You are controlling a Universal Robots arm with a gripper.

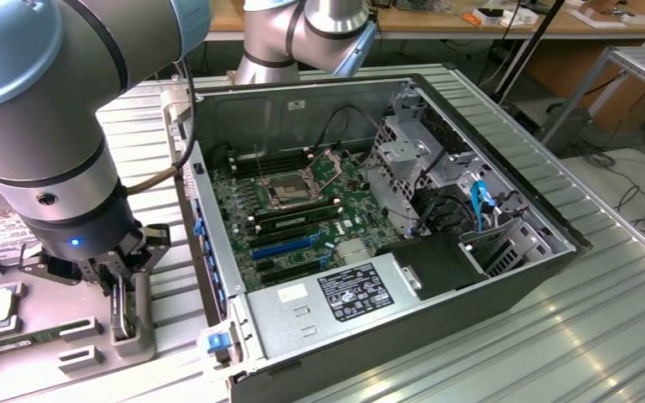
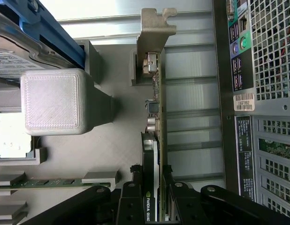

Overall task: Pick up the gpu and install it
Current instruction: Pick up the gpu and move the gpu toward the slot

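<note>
While my arm points straight down beside the open computer case (image 1: 547,231), on the exterior view's left, my gripper (image 1: 122,284) (image 2: 153,188) clamps narrowed jaws across the gpu (image 1: 125,317) (image 2: 155,125), which stands on edge in the grey holder (image 1: 134,342).

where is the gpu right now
On the exterior view's left, the gpu stands on edge in a grey holder beside the open computer case, gripped by the claw.
</note>
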